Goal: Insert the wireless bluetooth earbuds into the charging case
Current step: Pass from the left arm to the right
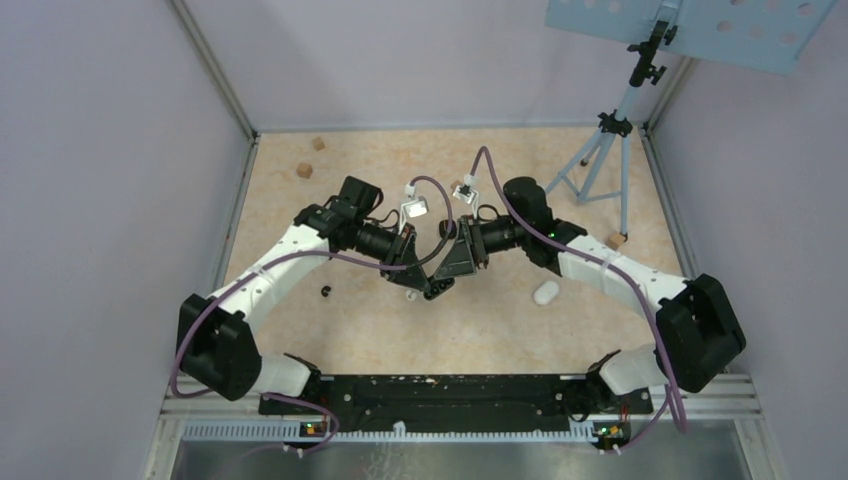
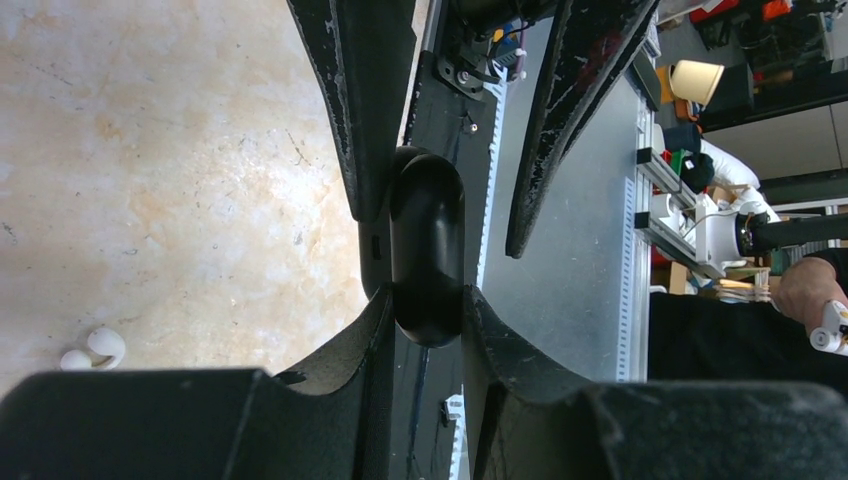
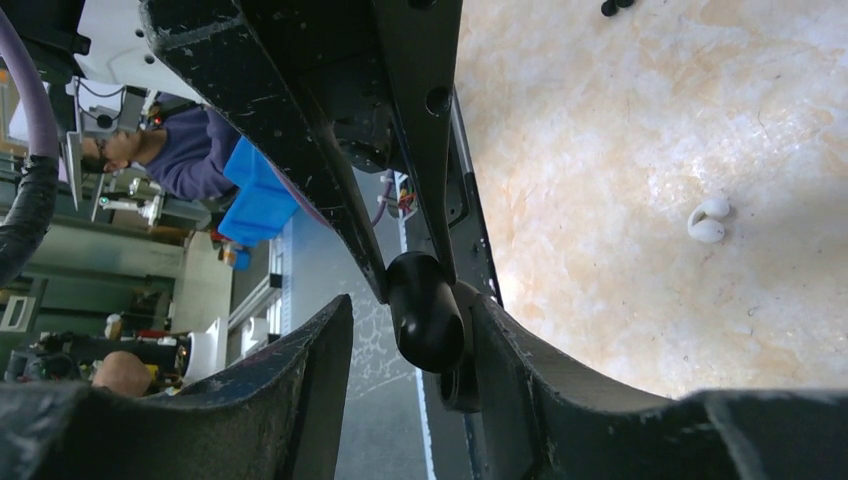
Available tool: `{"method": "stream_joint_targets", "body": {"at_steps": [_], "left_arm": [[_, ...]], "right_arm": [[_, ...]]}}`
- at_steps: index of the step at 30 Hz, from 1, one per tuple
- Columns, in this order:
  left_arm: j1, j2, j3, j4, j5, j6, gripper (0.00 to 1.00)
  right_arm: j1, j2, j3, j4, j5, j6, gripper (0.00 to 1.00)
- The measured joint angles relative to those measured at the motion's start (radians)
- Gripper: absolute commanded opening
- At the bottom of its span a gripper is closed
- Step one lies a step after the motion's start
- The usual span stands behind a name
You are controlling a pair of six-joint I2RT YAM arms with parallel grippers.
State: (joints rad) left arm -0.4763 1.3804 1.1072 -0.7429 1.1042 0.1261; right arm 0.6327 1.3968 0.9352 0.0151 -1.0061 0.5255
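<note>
My left gripper (image 2: 427, 300) is shut on a black oval charging case (image 2: 427, 250) and holds it above the table's middle (image 1: 437, 287). My right gripper (image 3: 412, 305) is open around the same case (image 3: 425, 312): one finger (image 3: 530, 380) lies against it, and the other stands apart with a gap. I cannot tell whether the case is open. A white earbud (image 2: 95, 350) lies on the table just below the grippers, also in the right wrist view (image 3: 708, 220) and the top view (image 1: 412, 296). A black earbud (image 1: 326, 291) lies to the left.
A white case (image 1: 546, 293) lies right of the grippers. Tan wooden blocks sit at the back left (image 1: 304, 170) and at the right (image 1: 617, 240). A tripod (image 1: 605, 140) stands at the back right. Walls enclose the table on three sides.
</note>
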Motion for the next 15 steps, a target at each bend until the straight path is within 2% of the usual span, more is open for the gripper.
{"method": "stream_joint_targets", "body": {"at_steps": [6, 12, 15], "left_arm": [[-0.001, -0.01, 0.0, 0.0, -0.003, 0.0, 0.0], [-0.003, -0.011, 0.0, 0.0, -0.004, 0.0, 0.0], [-0.003, -0.015, 0.0, 0.0, -0.006, 0.0, 0.0]], "right_arm": [[0.0, 0.007, 0.017, 0.002, -0.002, -0.002, 0.43], [0.0, 0.007, 0.017, -0.015, -0.011, -0.02, 0.47], [0.0, 0.008, 0.017, -0.029, -0.016, -0.036, 0.43]]}}
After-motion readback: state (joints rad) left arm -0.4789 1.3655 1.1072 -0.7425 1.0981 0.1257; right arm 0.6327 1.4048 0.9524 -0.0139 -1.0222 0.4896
